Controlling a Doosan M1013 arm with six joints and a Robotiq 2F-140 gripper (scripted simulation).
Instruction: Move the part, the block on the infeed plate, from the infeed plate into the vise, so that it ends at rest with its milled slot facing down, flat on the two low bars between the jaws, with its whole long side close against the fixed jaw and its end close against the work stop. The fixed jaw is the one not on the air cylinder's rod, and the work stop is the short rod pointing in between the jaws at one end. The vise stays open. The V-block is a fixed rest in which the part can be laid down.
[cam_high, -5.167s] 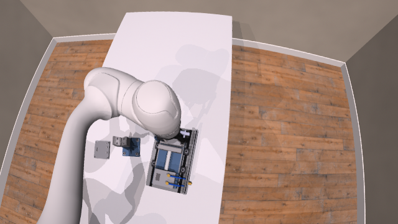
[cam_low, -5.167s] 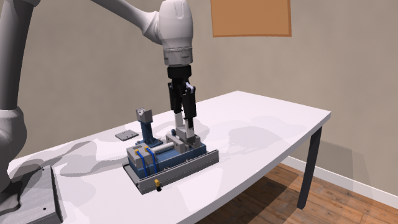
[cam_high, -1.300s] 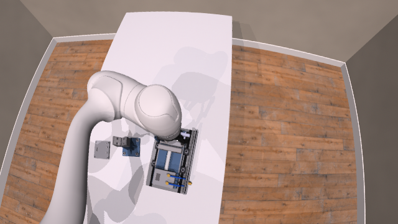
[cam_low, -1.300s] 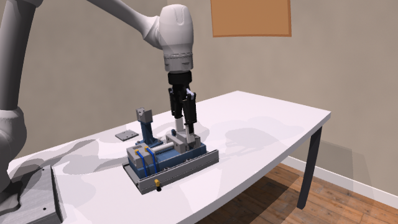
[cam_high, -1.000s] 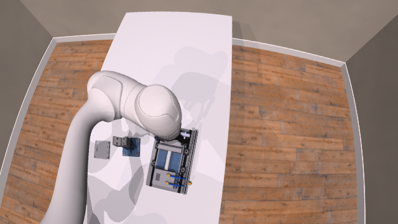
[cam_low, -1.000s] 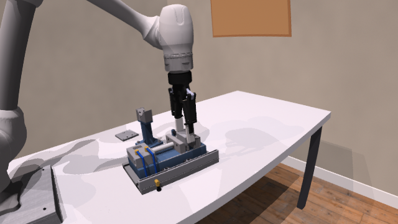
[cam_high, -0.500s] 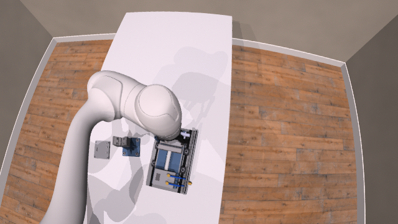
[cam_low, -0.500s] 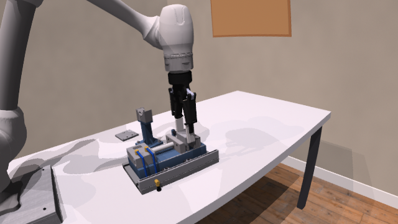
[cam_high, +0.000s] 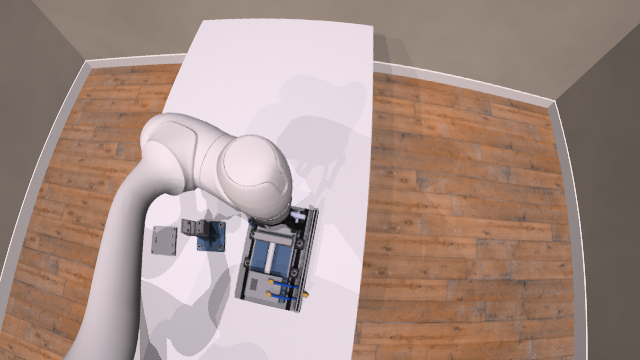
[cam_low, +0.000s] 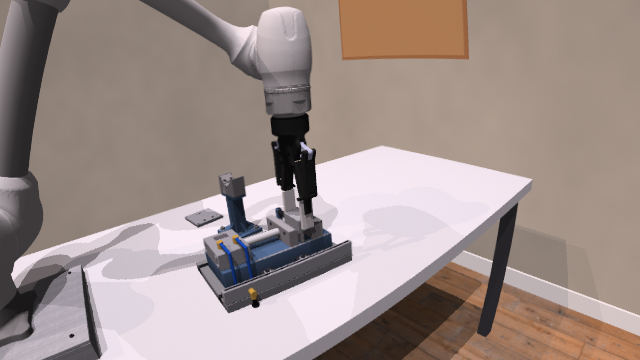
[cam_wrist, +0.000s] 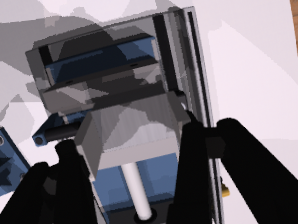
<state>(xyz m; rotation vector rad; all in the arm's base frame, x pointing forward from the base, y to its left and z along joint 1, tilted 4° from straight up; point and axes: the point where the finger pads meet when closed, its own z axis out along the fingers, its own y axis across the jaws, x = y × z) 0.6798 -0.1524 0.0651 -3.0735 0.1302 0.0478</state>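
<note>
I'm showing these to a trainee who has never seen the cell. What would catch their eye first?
The big white arm reaching over the white table, its black gripper pointing straight down and shut on the grey part over the far end of the blue-and-grey vise. Behind the vise stand the V-block on its blue post and the bare infeed plate.

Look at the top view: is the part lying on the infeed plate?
No: the infeed plate lies bare, and the hand holds the part down at the vise.
</note>
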